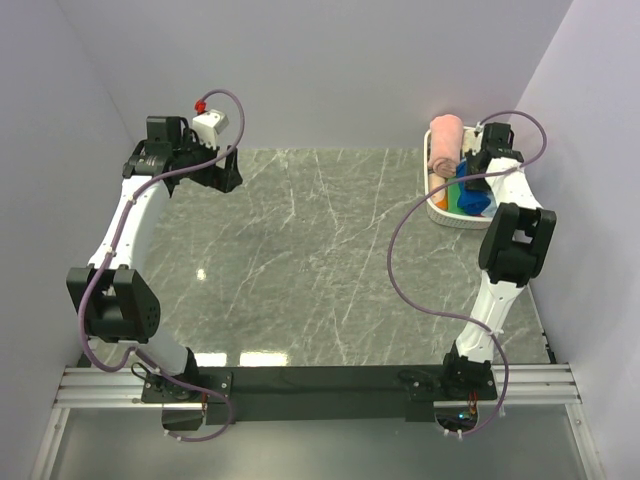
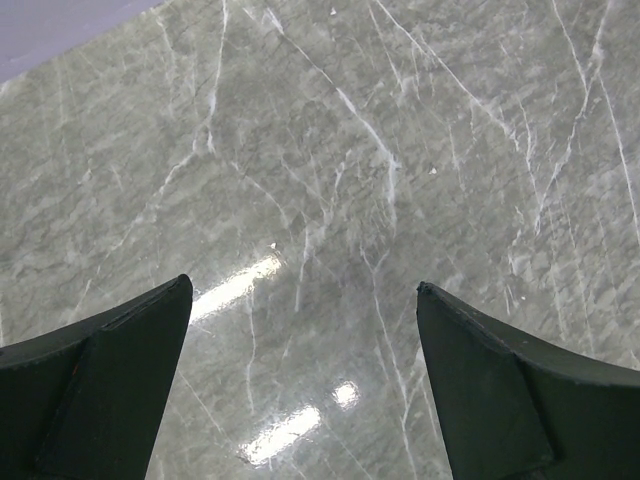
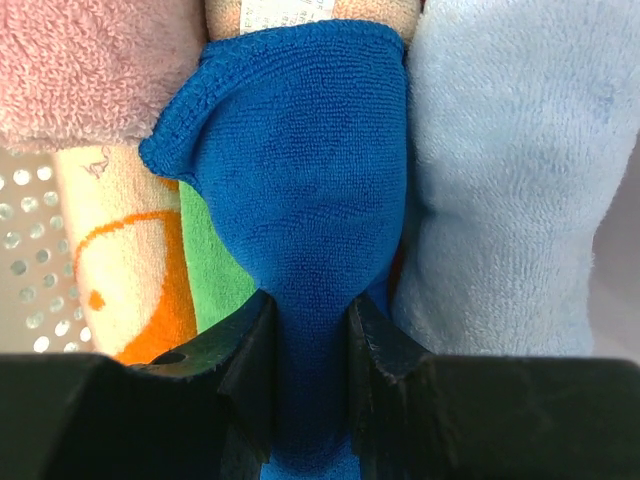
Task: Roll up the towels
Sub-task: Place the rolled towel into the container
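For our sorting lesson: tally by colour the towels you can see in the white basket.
Pink terry towel: 1
Royal blue terry towel: 1
Pale blue terry towel: 1
Green towel: 1
Cream cloth with orange print: 1
Beige towel with white label: 1
Total: 6

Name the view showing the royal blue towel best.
Right wrist: the royal blue towel is close up, pinched by the right gripper. Top external shows a blue patch in the basket; left wrist, only table.
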Controlling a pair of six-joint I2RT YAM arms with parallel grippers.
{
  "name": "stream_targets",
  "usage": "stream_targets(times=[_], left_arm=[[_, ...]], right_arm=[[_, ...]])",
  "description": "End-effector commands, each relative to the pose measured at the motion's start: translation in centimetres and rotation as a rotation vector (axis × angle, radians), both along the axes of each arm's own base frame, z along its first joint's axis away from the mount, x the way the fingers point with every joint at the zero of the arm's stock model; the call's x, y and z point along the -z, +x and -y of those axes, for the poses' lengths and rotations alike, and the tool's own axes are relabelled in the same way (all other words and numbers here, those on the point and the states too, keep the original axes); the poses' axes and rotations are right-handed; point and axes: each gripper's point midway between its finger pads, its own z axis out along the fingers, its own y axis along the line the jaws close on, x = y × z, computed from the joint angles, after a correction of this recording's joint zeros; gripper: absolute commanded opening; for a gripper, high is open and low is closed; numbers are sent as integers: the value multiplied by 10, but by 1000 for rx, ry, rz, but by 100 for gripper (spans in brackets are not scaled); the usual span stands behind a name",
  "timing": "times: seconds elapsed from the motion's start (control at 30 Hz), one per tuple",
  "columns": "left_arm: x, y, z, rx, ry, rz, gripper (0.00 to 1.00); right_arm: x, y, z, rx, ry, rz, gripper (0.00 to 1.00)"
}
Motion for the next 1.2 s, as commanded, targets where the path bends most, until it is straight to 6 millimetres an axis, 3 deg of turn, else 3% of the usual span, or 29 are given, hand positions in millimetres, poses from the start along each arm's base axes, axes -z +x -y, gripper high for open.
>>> stream_targets(times=[0.0, 0.13, 0.17, 0.3, 0.37, 0.43, 0.5, 0.6, 0.77, 0.93, 1.03, 1.17], left_arm=[[-12, -1, -2, 1, 22, 27, 99], [-11, 0, -3, -4, 28, 22, 99], [-11, 0, -3, -6, 26, 22, 99], [-12, 0, -4, -13, 29, 29, 99], [-12, 2, -5, -26, 27, 27, 99], [-13, 2, -6, -37, 28, 23, 100], [-13, 3, -7, -44, 28, 21, 99], [-15, 4, -8, -46, 31, 24, 99], [-28, 5, -8, -74, -4, 76, 99], [-23, 6, -8, -121, -73, 12, 99], [-20, 4, -4, -95, -100, -35, 100], [-20, 10, -13, -142, -75, -18, 99]], right_arm=[[15, 8, 8, 14, -39, 16, 2], [17, 0, 9, 38, -41, 6, 19], [16, -1, 8, 39, -34, 4, 28], [-5, 0, 3, 37, -11, 43, 50], [-15, -1, 1, 35, -6, 59, 53], [-26, -2, 0, 35, -6, 78, 62], [-35, -4, -3, 30, 6, 90, 63], [-46, -7, -9, 15, 28, 101, 75], [-72, -13, -11, 4, 22, 135, 86], [-108, -25, -13, -27, -6, 165, 91], [-123, -39, -34, -124, 49, 189, 92], [-145, -63, -72, -307, 139, 202, 92]])
